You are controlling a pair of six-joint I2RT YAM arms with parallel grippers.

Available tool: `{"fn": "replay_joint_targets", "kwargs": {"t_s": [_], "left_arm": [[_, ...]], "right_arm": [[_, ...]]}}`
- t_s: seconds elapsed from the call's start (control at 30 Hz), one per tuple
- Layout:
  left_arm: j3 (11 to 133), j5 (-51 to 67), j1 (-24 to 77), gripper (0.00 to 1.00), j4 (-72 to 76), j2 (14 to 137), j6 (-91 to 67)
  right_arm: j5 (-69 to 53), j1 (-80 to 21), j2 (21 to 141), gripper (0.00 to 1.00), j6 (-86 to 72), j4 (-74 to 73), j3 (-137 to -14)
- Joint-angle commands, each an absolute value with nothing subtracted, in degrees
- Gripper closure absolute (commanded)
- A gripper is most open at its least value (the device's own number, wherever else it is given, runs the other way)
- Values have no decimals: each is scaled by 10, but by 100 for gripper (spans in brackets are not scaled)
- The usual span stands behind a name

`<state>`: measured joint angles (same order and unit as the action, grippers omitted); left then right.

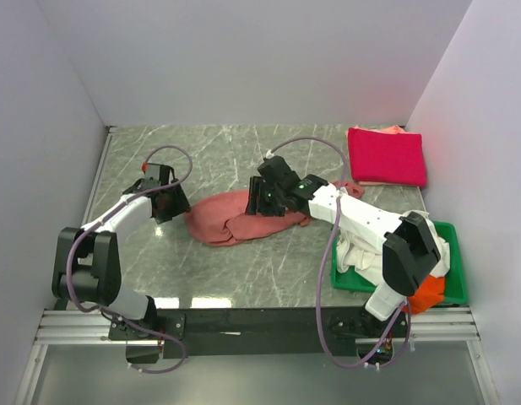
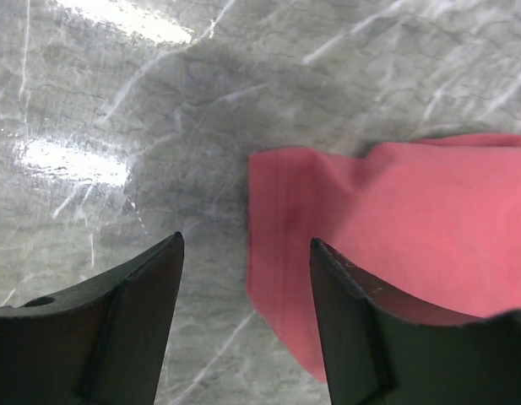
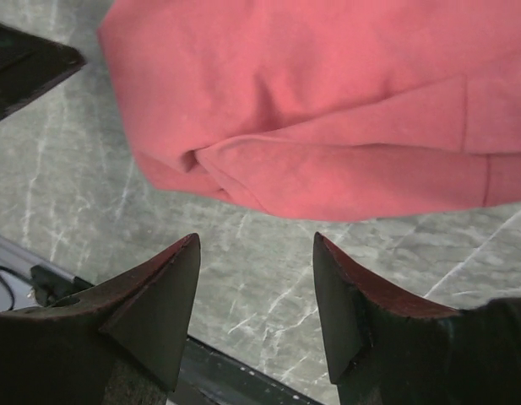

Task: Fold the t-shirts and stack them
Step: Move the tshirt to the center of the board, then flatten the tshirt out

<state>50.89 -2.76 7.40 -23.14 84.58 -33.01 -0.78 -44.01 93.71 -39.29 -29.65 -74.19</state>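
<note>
The large salmon-red t-shirt (image 1: 235, 219) lies crumpled in the middle of the table. My left gripper (image 1: 176, 205) is open at its left end; in the left wrist view (image 2: 246, 245) a shirt corner (image 2: 395, 219) lies beside and under the right finger. My right gripper (image 1: 260, 202) is open over the shirt's middle; in the right wrist view (image 3: 257, 240) its tips hang above bare table with the shirt's fold (image 3: 328, 110) just beyond. A folded crimson-pink t-shirt (image 1: 385, 156) lies at the back right. A white t-shirt (image 1: 360, 253) and an orange one (image 1: 427, 295) lie in the tray.
The green plastic tray (image 1: 456, 274) stands at the near right, partly under my right arm. White walls close in the table at the left, back and right. The black rail (image 3: 235, 371) of the near table edge shows in the right wrist view.
</note>
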Motion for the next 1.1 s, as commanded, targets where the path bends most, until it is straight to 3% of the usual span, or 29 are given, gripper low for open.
{"fn": "replay_joint_targets", "kwargs": {"t_s": [0.0, 0.53, 0.97, 1.07], "left_arm": [[510, -19, 69, 34, -199, 865, -319], [524, -11, 65, 45, -152, 943, -308], [530, 25, 65, 48, -121, 966, -315], [525, 41, 65, 54, -112, 970, -320]], "right_arm": [[-35, -445, 940, 37, -385, -279, -779], [-69, -487, 1040, 37, -366, -308, -853], [-6, -500, 1114, 38, -353, -363, -927], [-1, -501, 1133, 39, -352, -381, -940]]}}
